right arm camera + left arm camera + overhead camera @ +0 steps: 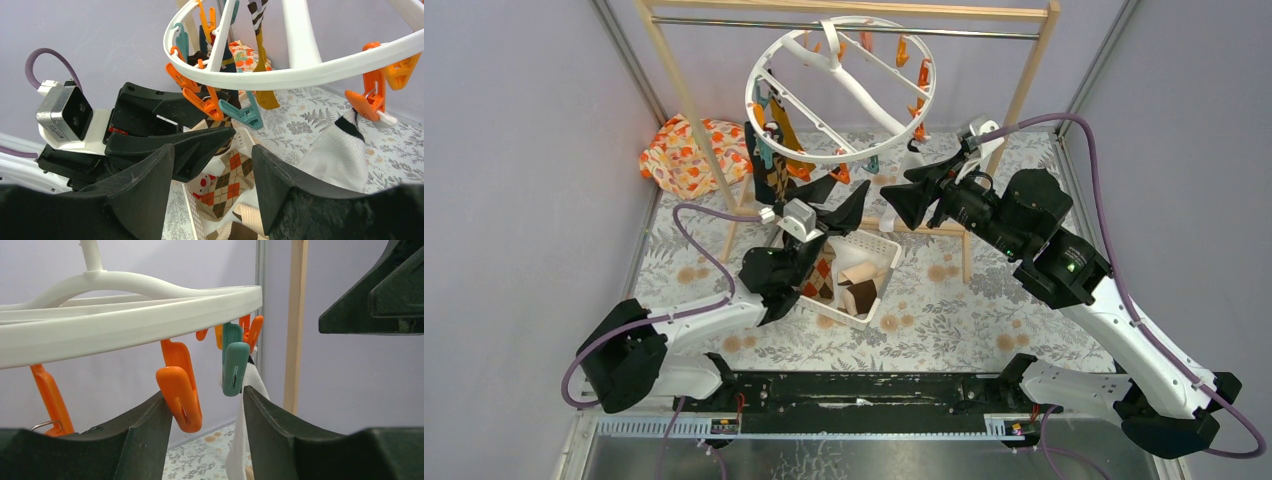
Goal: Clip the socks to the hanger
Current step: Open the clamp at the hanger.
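The table [984, 300] is covered by a pale grey sheet printed with leaves and scattered orange-brown flowers. The near strip is left bare and is seen as grey metal.

A white slotted basket [887, 275] is set on the sheet near the middle, turned at an angle to the table's edges.

A wooden rail frame [686, 100] is stood on the far half. Its low foot bar is seen just beyond the basket.

A cloth bundle [686, 155] with orange flowers is laid in the far left corner, touching the frame's left post.

A black mounting rail [864, 388] is fixed along the near edge.
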`<state>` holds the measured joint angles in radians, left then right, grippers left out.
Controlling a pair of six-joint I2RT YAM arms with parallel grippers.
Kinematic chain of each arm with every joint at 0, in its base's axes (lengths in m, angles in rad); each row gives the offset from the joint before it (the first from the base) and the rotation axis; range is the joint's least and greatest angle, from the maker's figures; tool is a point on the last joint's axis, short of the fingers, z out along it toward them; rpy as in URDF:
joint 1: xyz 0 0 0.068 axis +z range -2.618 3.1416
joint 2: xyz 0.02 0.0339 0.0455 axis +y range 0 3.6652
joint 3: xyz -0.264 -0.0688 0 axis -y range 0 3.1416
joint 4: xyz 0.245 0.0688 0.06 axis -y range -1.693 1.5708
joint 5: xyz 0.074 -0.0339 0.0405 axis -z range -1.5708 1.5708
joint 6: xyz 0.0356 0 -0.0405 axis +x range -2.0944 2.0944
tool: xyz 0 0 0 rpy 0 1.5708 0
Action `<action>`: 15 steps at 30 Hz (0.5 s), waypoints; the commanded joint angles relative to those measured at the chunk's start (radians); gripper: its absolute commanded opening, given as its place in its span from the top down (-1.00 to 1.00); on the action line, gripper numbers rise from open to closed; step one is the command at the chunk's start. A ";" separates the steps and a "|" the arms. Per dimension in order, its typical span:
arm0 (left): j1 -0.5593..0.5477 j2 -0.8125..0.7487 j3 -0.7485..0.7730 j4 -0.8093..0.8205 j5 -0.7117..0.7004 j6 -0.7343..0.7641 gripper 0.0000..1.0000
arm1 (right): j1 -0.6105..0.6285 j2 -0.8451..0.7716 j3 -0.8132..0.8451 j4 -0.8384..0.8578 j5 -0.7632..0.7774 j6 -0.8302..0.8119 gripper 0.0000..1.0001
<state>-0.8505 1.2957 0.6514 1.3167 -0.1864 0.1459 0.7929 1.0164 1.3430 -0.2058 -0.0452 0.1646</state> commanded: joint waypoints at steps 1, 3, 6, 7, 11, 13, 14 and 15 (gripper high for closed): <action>0.007 -0.032 -0.020 0.056 -0.028 0.030 -0.19 | 0.006 -0.004 0.004 0.042 0.008 0.008 -0.29; 0.008 -0.038 -0.028 0.051 -0.038 0.036 -0.26 | 0.005 -0.004 0.005 0.043 0.007 0.009 -0.29; 0.014 -0.042 -0.040 0.059 -0.045 0.036 -0.31 | 0.006 -0.004 0.005 0.044 0.003 0.009 -0.29; 0.017 -0.041 -0.041 0.062 -0.046 0.037 -0.32 | 0.007 -0.004 0.006 0.044 0.001 0.009 -0.29; 0.043 -0.011 -0.029 0.073 -0.022 0.032 -0.37 | 0.006 -0.002 0.016 0.032 0.000 0.009 -0.29; 0.067 0.000 -0.017 0.070 -0.009 0.017 -0.38 | 0.006 -0.005 0.021 0.026 0.005 0.007 -0.29; 0.078 0.004 -0.011 0.069 0.002 0.007 -0.38 | 0.006 -0.007 0.021 0.024 0.009 0.005 -0.29; 0.086 0.006 -0.008 0.066 0.015 -0.001 -0.37 | 0.006 -0.007 0.022 0.022 0.011 0.003 -0.29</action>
<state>-0.7998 1.2865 0.6205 1.3178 -0.1940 0.1520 0.7933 1.0164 1.3430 -0.2062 -0.0452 0.1658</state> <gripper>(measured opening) 0.688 0.647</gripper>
